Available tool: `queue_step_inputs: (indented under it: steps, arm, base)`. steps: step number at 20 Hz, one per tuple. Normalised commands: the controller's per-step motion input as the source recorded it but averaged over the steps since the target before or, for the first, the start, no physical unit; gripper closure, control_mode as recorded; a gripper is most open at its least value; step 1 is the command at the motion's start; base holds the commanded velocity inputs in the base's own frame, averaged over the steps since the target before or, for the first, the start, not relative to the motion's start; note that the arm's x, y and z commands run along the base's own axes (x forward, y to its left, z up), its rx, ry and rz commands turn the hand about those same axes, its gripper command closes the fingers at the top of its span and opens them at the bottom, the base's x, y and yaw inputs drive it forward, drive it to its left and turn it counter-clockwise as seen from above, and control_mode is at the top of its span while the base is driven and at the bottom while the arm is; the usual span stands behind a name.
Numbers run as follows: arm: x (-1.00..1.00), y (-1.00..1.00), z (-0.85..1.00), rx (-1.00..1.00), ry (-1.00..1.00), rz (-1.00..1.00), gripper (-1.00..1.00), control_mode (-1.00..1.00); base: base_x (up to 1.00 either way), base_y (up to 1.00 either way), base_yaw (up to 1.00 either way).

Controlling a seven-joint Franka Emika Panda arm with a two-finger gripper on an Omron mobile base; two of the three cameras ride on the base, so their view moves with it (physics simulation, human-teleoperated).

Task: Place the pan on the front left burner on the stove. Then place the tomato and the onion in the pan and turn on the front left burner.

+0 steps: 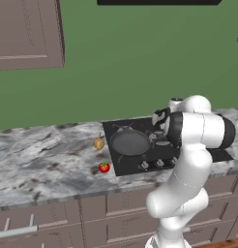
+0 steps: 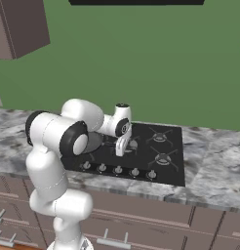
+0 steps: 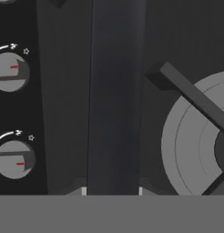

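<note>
The dark pan (image 1: 129, 143) lies over the front left part of the black stove (image 1: 125, 168), covering the front left burner. Its long handle (image 3: 114, 113) points right toward my hand. In the hand view the handle runs straight up between my two finger tips, and my gripper (image 3: 112, 191) is shut on it. From the right base view my gripper (image 2: 120, 149) points down over the stove (image 2: 166, 172), with the pan (image 2: 94, 142) partly hidden behind my arm. The red tomato (image 1: 104, 167) and the yellow-brown onion (image 1: 98, 143) rest on the marble counter left of the stove.
Silver knobs (image 2: 118, 170) line the stove's front edge, and two of them (image 3: 11, 71) show left of the handle. A grated burner (image 3: 191, 141) lies right of the handle. Marble counter (image 1: 38, 160) stretches left, and wall cabinets (image 1: 26, 34) hang above.
</note>
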Motion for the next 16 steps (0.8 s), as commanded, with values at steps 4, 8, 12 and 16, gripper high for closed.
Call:
queue_step_inputs:
  steps: [4,8,12,16]
  arm:
    - [0.08,0.0,-0.17,0.0,0.0,0.0,1.0,-1.0]
    - [0.18,0.0,-0.17,0.0,0.01,0.0,1.0,-1.0]
    - [0.25,-0.02,-0.17,0.0,0.0,0.0,1.0,-1.0]
    - [0.23,-0.04,-0.16,0.0,0.0,0.0,1.0,-1.0]
  base:
    - [0.0,0.0,0.0]
    - [0.0,0.0,0.0]
    - [0.0,0.0,0.0]
    - [0.0,0.0,0.0]
